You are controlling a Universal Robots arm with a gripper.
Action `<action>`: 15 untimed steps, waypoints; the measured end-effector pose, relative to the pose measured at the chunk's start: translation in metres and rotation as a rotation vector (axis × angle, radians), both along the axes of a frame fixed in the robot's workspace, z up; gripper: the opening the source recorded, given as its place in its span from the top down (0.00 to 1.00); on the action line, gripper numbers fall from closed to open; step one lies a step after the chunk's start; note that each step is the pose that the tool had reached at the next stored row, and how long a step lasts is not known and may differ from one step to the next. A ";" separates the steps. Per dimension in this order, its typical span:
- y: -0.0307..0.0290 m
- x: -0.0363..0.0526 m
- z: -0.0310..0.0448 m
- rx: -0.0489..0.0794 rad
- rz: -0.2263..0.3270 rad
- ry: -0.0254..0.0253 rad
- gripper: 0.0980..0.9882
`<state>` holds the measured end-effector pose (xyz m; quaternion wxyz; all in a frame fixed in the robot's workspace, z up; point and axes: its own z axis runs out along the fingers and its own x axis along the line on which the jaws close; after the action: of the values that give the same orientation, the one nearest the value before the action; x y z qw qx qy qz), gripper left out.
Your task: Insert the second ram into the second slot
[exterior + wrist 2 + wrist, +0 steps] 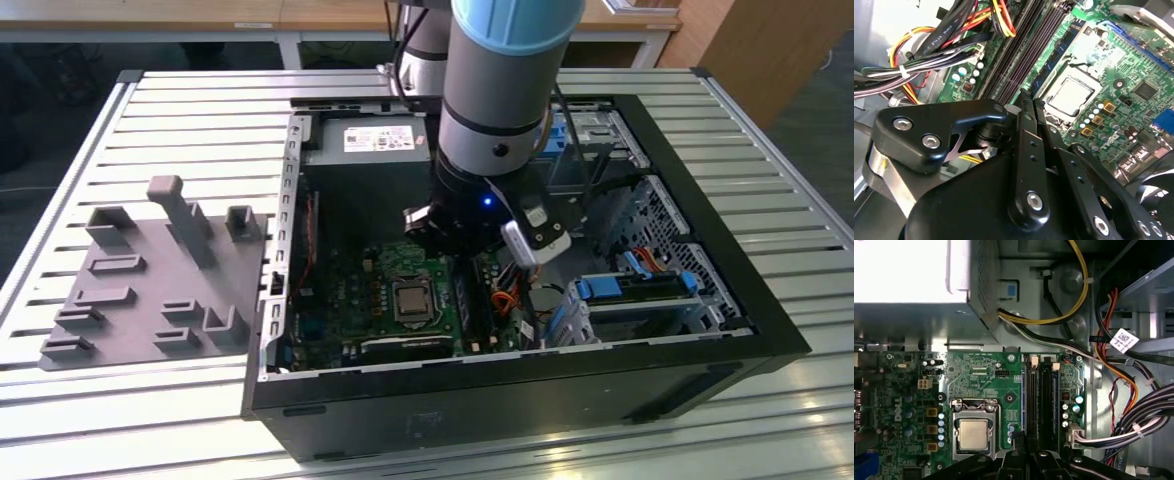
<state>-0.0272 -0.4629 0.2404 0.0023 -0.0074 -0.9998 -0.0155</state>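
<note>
Down inside the open black steel computer case (pixel 747 330) hung the grey and pale-blue robot arm (pixel 501 90), with its black metal pincer (pixel 1023 441) low over the glossy green motherboard (pixel 979 375).

Here was the relation that mattered. In the first wrist view the tip sat right at the near end of the pair of long dark memory slots (pixel 1045 400), in line with the one nearer the square silver processor (pixel 974 434). The slots' long axis ran straight away from the pincer, toward the perforated grey power-supply box (pixel 919 270).

A thin blue edge (pixel 1024 400) ran along that nearer slot. Whether that was the second ram, seated there, I could not tell, so its place stayed uncertain. Whether the pincer was apart, together or clamped on a stick, I could not tell either.

The second wrist view showed matt black linkage plates (pixel 1026 160) with bright screw heads. Beside the slots lay bundled red, yellow and black cables (pixel 954 35), soft and looped. Outside on the ribbed aluminium table (pixel 160 110) lay a grey plastic fixture plate (pixel 147 290), well apart from the arm.
</note>
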 end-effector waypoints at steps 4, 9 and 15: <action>-0.0013 0.0002 -0.0027 0.000 -0.003 -0.0001 0.96; -0.0014 0.0021 -0.0055 0.000 -0.002 0.0002 0.96; -0.0017 0.0049 -0.0072 0.000 -0.002 0.0001 0.96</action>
<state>-0.0222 -0.4645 0.2331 0.0024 -0.0086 -0.9998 -0.0156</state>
